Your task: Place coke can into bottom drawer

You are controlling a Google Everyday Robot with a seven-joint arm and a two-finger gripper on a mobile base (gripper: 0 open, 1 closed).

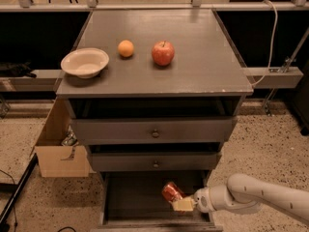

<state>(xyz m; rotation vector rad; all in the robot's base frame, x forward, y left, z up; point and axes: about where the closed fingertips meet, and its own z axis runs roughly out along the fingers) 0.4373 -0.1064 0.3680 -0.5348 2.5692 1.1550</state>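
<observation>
The coke can (170,191) is a small red can, tilted, low inside the open bottom drawer (130,197), right of its middle. My gripper (181,203) reaches in from the right on a white arm and is shut on the can's lower end. The drawer is pulled out under the grey cabinet and shows a dark flat floor with low side walls. I cannot tell whether the can touches the floor.
On the cabinet top stand a cream bowl (85,62), an orange (126,48) and a red apple (163,53). Two upper drawers with round knobs (155,133) are partly pulled out. A cardboard box (57,151) sits on the speckled floor to the left.
</observation>
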